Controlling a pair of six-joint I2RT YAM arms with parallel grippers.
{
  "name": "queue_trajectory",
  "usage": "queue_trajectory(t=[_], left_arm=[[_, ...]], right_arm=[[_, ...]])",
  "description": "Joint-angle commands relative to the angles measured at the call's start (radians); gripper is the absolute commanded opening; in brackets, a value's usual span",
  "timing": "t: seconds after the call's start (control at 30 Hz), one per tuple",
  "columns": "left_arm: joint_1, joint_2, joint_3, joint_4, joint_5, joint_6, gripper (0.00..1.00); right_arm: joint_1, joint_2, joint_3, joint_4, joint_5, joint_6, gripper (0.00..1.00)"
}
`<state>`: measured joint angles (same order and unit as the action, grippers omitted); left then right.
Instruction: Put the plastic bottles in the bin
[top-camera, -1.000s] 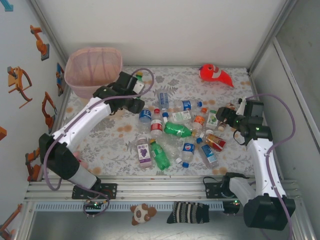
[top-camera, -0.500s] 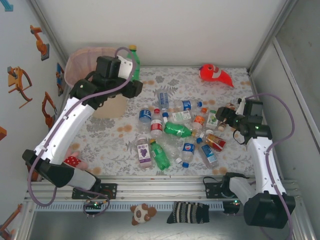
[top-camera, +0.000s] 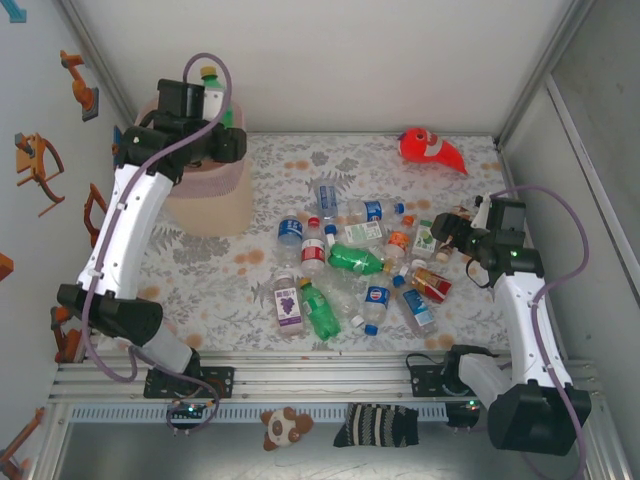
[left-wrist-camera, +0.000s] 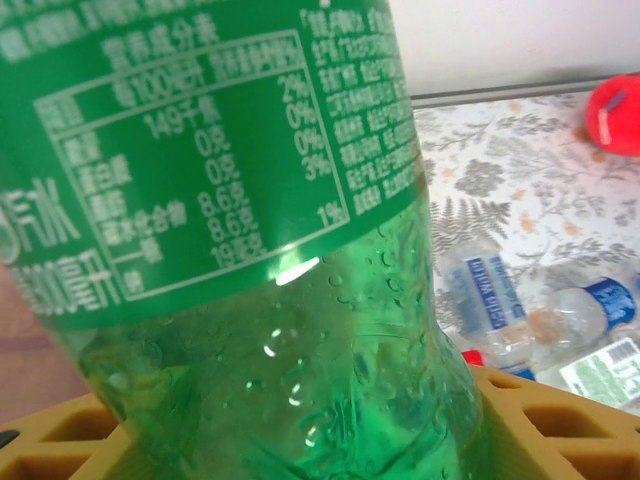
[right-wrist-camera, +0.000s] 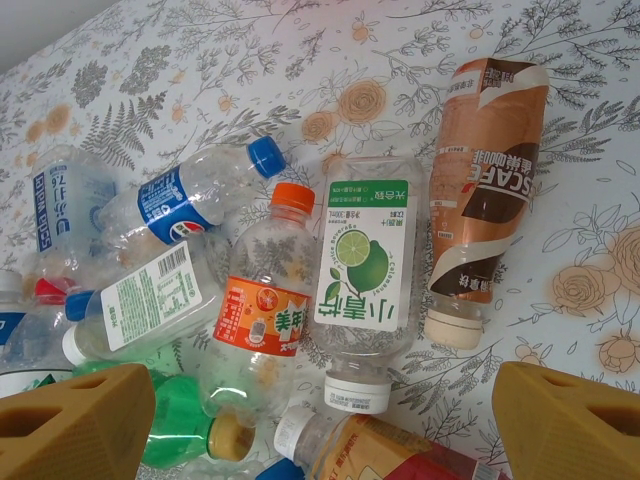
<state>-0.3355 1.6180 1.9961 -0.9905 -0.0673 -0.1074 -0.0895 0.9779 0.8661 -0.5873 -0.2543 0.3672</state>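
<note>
Left gripper (left-wrist-camera: 300, 445): tan ribbed fingers (left-wrist-camera: 545, 420) clamped on a green plastic bottle (left-wrist-camera: 250, 200) at the bare, dimpled body beside its label. From above, this yellow-capped bottle is held upright over the pale pink mesh-sided bin (top-camera: 212, 195) at the far left of the flower-patterned table cloth (top-camera: 210, 270). Its green label carries a white-printed nutrition table reading 149千焦, 0克, 8.6克 and 19毫克. Right gripper (right-wrist-camera: 320, 425): jaws set wide apart, holding and touching nothing, hanging above the scattered bottles. Under it lie a clear white-capped bottle with a green lime label (right-wrist-camera: 362, 265), its large characters 小青; a brown coffee bottle (right-wrist-camera: 485, 185) lettered "SCAFE"; a clear orange-capped bottle with an orange label (right-wrist-camera: 265, 310) showing 美年; a clear blue-capped bottle with a blue label and round red-white-blue logo (right-wrist-camera: 190, 205); and a clear bottle with a white barcoded label (right-wrist-camera: 145, 300), its print too small to read. The loose bottles (top-camera: 350, 265) lie mid-table between the two arms. A red-orange fish plush toy (top-camera: 432, 148) lies at the far edge.
</note>
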Motion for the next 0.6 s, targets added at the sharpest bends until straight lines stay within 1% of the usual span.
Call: queue_trajectory(t=[0.0, 0.13, 0.23, 0.37, 0.57], left_arm=[[0.067, 0.037, 0.07, -0.079, 0.065, -0.008, 0.55], [0.125, 0.141, 0.168, -0.173, 0.109, 0.024, 0.55], [0.159, 0.234, 0.257, -0.254, 0.182, 0.033, 0.53], [0.168, 0.337, 0.342, -0.356, 0.186, 0.063, 0.52], [0.171, 0.44, 0.365, -0.403, 0.177, 0.086, 0.52]], right_arm=[[-0.002, -0.011, 0.028, 0.011, -0.004, -0.011, 0.86], [-0.002, -0.013, 0.019, 0.016, 0.001, -0.008, 0.87], [-0.003, -0.007, 0.013, 0.029, -0.006, 0.005, 0.86], [-0.003, -0.002, 0.015, 0.026, 0.005, -0.002, 0.87], [-0.002, 0.011, 0.025, 0.021, 0.011, -0.013, 0.86]])
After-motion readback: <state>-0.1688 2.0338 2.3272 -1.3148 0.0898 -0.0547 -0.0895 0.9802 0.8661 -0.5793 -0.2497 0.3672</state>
